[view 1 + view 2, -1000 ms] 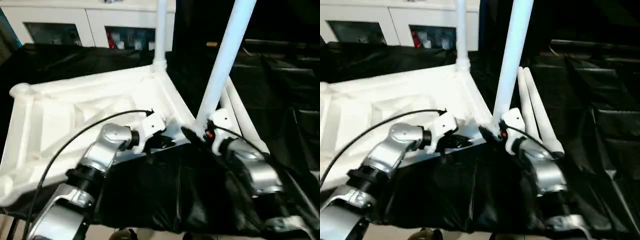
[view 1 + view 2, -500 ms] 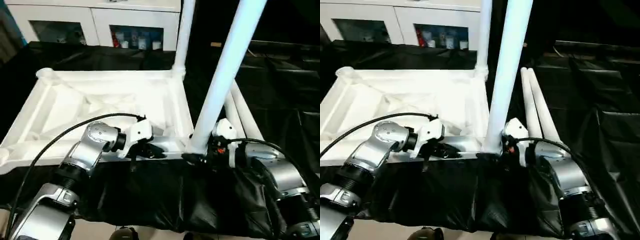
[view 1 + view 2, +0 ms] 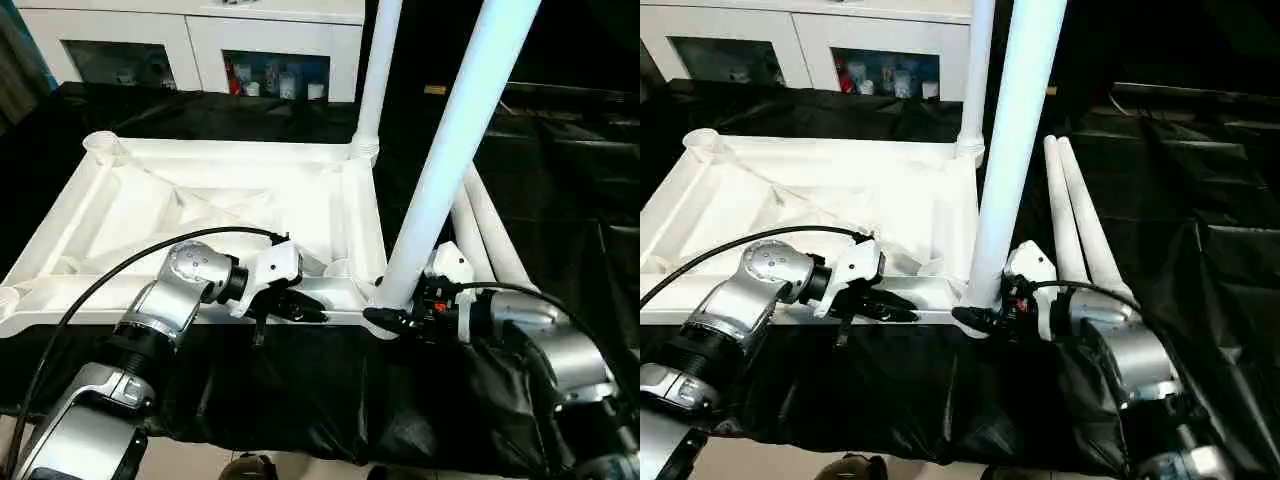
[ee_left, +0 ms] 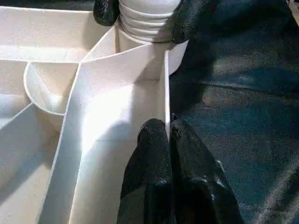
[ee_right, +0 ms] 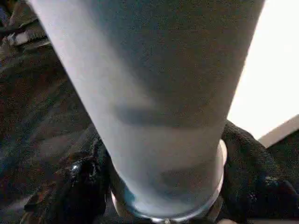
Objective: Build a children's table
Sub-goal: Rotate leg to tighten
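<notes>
Left eye view: the white plastic square tabletop [image 3: 200,215] lies ribbed underside up on the black-draped desk [image 3: 560,150]. One long white tubular leg [image 3: 372,70] stands in its far corner socket; a second [image 3: 450,150] stands at the near corner. Judged light, stiff and smooth, best held low near the socket. The right tool [image 3: 392,318] straddles that base, its jaws narrowing over the last second. The left tool [image 4: 167,140], pinched shut, presses the rim beside it. Two spare legs [image 3: 490,240] lie just beyond. The tabletop has squared up since.
</notes>
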